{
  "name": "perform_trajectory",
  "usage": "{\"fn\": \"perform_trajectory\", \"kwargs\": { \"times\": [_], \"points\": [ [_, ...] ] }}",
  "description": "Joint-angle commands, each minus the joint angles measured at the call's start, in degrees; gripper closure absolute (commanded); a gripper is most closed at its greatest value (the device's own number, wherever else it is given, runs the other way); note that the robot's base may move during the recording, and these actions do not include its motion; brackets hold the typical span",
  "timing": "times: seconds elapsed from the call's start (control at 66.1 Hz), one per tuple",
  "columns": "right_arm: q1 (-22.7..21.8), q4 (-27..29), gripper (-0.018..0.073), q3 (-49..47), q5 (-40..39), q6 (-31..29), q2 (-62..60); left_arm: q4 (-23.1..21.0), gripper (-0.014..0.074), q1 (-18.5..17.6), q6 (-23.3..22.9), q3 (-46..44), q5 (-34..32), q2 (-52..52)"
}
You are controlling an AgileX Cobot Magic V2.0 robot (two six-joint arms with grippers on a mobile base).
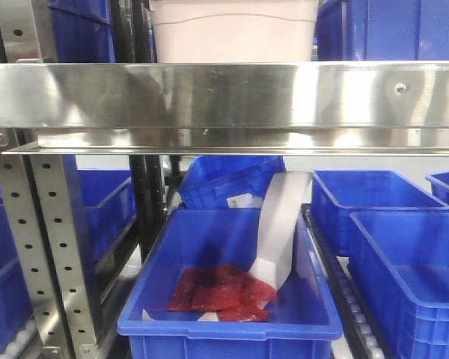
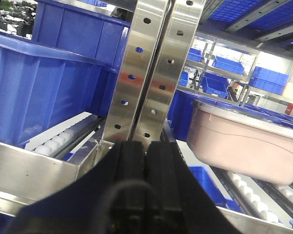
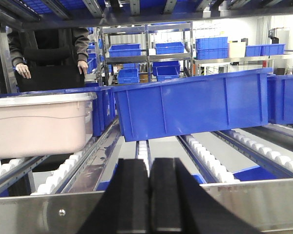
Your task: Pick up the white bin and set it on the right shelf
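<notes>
Both our grippers, left and right, have their fingers pressed together, holding nothing. We see the white bin on the shelf rollers behind the steel front rail, just right of the perforated upright. Blue bins stand right of the white bin, with bare rollers in front of them.

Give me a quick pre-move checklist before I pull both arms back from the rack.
1. White bin sits on the right shelf, behind its front rail: ok.
2. Left gripper shut, holding nothing: ok.
3. Right gripper shut, holding nothing: ok.
4. Bin rests flat on the rollers: cannot tell; its base is partly hidden.
5. Left gripper's clearance from the perforated upright just ahead: cannot tell.
</notes>
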Motion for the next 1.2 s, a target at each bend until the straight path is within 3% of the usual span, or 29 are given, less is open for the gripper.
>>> {"fn": "perform_trajectory", "kwargs": {
  "times": [0.0,0.136,0.212,0.424,0.515,0.621,0.711,1.18],
  "points": [
    [-0.1,-1.5,0.0491,-1.3,-2.8,-0.6,0.5,-0.7,0.0715,0.0,0.1,-1.7,-1.8,0.3],
    [0.1,-16.7,0.0491,-0.7,-2.8,-0.4,0.5,-0.7,0.0715,0.0,0.1,-1.7,-1.8,0.3],
    [1.7,-22.5,0.0491,-0.6,-3.5,3.4,0.5,-0.7,0.0715,0.0,0.1,-1.7,-1.8,0.3],
    [3.5,-33.7,0.0491,6.0,-6.6,30.2,-1.1,-0.7,0.0722,0.0,0.1,-1.7,-1.8,0.3],
    [3.5,-43.3,0.0491,10.4,-6.6,42.2,-4.6,-0.7,0.0722,0.0,0.1,-1.7,-1.8,0.3],
    [3.5,-52.8,0.0491,14.7,-6.5,48.2,-10.2,-0.7,0.0722,0.0,0.1,-1.7,-1.8,0.3],
    [3.5,-53.1,0.0491,17.4,-6.5,48.2,-15.1,-0.7,0.0722,0.0,0.1,-1.7,-1.8,0.3],
    [3.5,-54.1,0.0491,18.5,-5.7,48.1,-14.6,-0.7,0.0722,0.0,0.1,-1.7,-1.7,0.6]
  ]
}}
